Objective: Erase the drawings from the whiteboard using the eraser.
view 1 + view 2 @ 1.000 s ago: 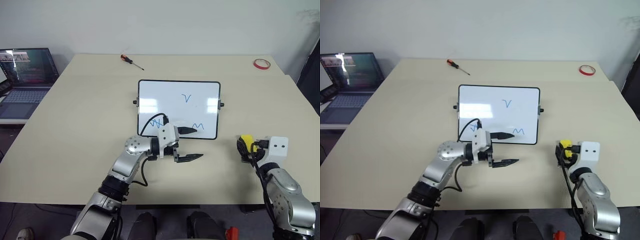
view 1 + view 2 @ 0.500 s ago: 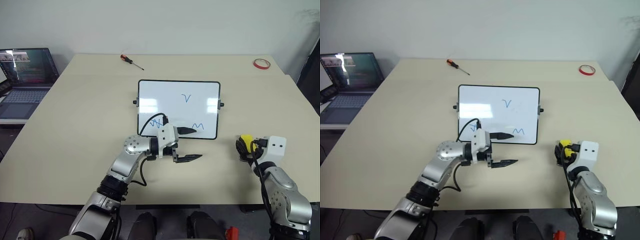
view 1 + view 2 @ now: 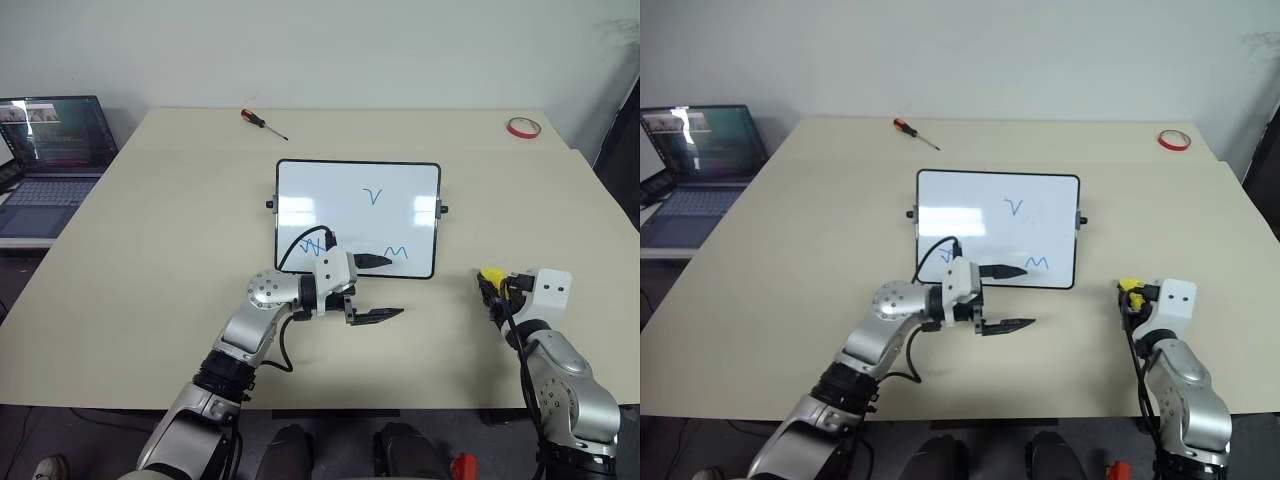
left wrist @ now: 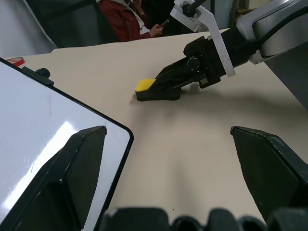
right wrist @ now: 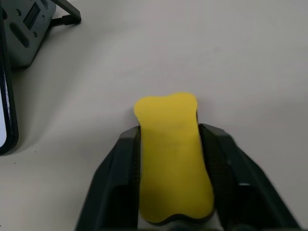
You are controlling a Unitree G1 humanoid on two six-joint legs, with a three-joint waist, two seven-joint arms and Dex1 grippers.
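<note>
The whiteboard [image 3: 340, 205] stands propped up mid-table with three blue drawings: a V tick [image 3: 374, 195], an M squiggle [image 3: 396, 252] and a zigzag [image 3: 314, 245] partly behind my left wrist. My left gripper [image 3: 397, 287] hovers open at the board's near edge, pointing right. To the right of the board the yellow-topped eraser [image 5: 171, 154] rests on the table. My right gripper [image 3: 492, 290] is shut on it, its black fingers [image 5: 126, 159] pressed against both long sides. The left wrist view shows that grip on the eraser [image 4: 144, 85] from across the table.
A red-handled screwdriver [image 3: 262, 123] lies at the table's far edge and a red tape ring [image 3: 522, 127] at the far right corner. An open laptop [image 3: 50, 150] sits off to the left. A seated person [image 4: 125, 21] shows beyond the table.
My right gripper has closed on the eraser where it lay; a second ago its fingers stood wide around it. The left arm has not moved.
</note>
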